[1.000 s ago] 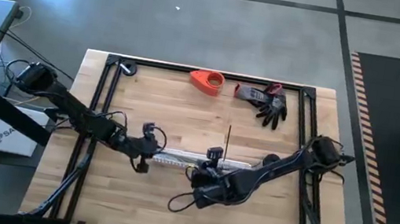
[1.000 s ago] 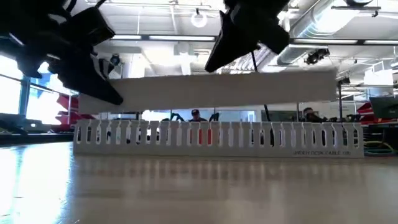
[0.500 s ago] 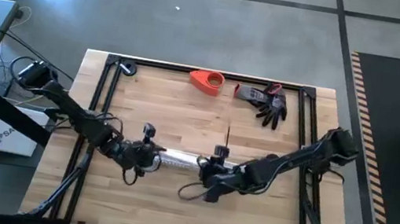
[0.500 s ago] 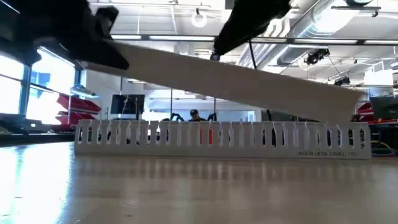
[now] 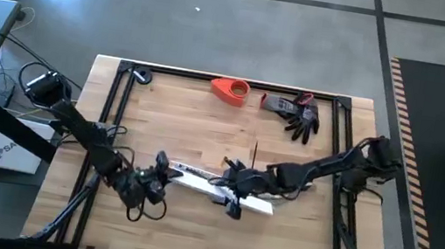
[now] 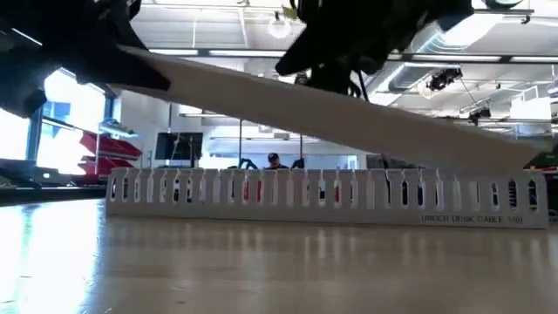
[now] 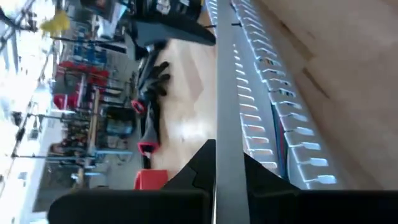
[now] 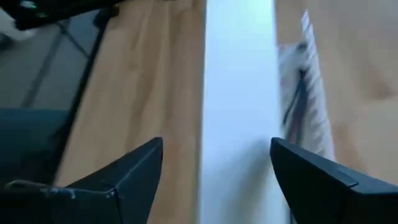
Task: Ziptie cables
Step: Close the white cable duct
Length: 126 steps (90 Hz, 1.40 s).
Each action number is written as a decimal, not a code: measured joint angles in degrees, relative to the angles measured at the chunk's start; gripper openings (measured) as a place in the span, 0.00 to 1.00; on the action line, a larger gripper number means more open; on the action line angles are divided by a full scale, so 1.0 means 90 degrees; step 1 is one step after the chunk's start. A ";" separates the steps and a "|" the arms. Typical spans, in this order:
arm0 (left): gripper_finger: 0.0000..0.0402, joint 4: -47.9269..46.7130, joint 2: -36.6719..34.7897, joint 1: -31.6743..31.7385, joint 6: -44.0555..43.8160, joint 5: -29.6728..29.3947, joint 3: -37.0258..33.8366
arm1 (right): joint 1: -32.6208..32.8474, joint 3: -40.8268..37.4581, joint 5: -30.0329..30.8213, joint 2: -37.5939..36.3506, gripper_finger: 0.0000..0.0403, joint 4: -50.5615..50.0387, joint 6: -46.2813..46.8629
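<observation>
A white slotted channel [image 6: 323,194] stands on the table. The cables [image 7: 283,137] run inside it as dark wires, also seen in the right wrist view [image 8: 297,99]. A flat white strip [image 6: 331,118] slants above the channel, its left end high and its right end [image 6: 514,157] down on the channel's right end. My left gripper [image 5: 157,175] is shut on the strip's raised left end. My right gripper [image 5: 229,189] hovers open over the strip's middle, a finger on either side [image 8: 216,142]. My left gripper pinches the strip's left end [image 7: 225,163] between its two fingers, which lie along the strip. That end is lifted clear; the strip slopes down to its far end on the channel. My right gripper: one finger [image 8: 292,162] is close to the strip's edge; whether it touches, I cannot tell.
At the table's far edge lie a red object [image 5: 230,90] and dark gloves [image 5: 296,114]. A thin dark strand [image 5: 254,151] lies behind the channel. A black frame [image 5: 113,117] runs along the table's sides. Bare wood lies toward the near edge.
My right gripper has opened and let go of the strip, shifting slightly toward the far edge. My left gripper has drawn toward the near edge, still shut on the strip's left end. The strip, level a second ago, has tipped: its right end has dropped onto the channel.
</observation>
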 joint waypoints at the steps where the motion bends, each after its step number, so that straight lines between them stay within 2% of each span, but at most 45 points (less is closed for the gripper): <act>1: 0.00 0.0013 0.0007 -0.0001 0.0021 -0.0008 0.0000 | -0.0006 -0.0034 -0.0035 0.0002 0.69 0.0051 0.0041; 11: 0.00 0.0090 0.0035 0.0003 0.0047 -0.0048 -0.0001 | -0.0010 -0.0207 -0.0124 0.0013 0.68 0.0178 0.0277; 30: 0.00 0.0111 0.0035 0.0003 0.0052 -0.0093 -0.0002 | -0.0002 -0.0225 -0.0112 0.0013 0.58 0.0132 0.0276; 40: 0.00 0.0130 0.0035 0.0001 0.0054 -0.0125 -0.0002 | -0.0006 -0.0228 -0.0117 0.0015 0.57 0.0114 0.0127; 51: 0.00 0.0152 0.0035 0.0001 0.0204 -0.0264 -0.0002 | -0.0145 -0.0206 -0.0221 0.0015 0.63 0.0084 -0.0112; 67: 0.00 0.0381 0.0033 0.0003 0.0680 -0.0462 -0.0005 | -0.0572 0.0097 -0.1144 0.0023 0.76 -0.0249 -0.0262; 73: 0.00 0.0396 0.0033 0.0009 0.0791 -0.0558 -0.0005 | -0.0701 0.0300 -0.1262 0.0023 0.80 -0.0670 -0.0345; 86: 0.00 0.0531 0.0006 0.0018 0.0810 -0.0958 0.0008 | -0.0763 0.0635 -0.0903 0.0040 0.82 -0.1616 -0.0946; 105: 0.00 0.0501 0.0018 0.0018 0.0808 -0.1048 0.0007 | -0.0519 0.0821 -0.0099 0.0035 0.82 -0.1822 -0.1382; 116: 0.00 0.0486 0.0018 0.0015 0.0829 -0.1013 0.0007 | -0.0509 0.0926 -0.0076 0.0035 0.77 -0.2026 -0.1089; 126: 0.00 0.0479 0.0018 0.0015 0.0829 -0.0962 0.0007 | -0.0509 0.0926 -0.0141 0.0035 0.69 -0.2472 -0.0991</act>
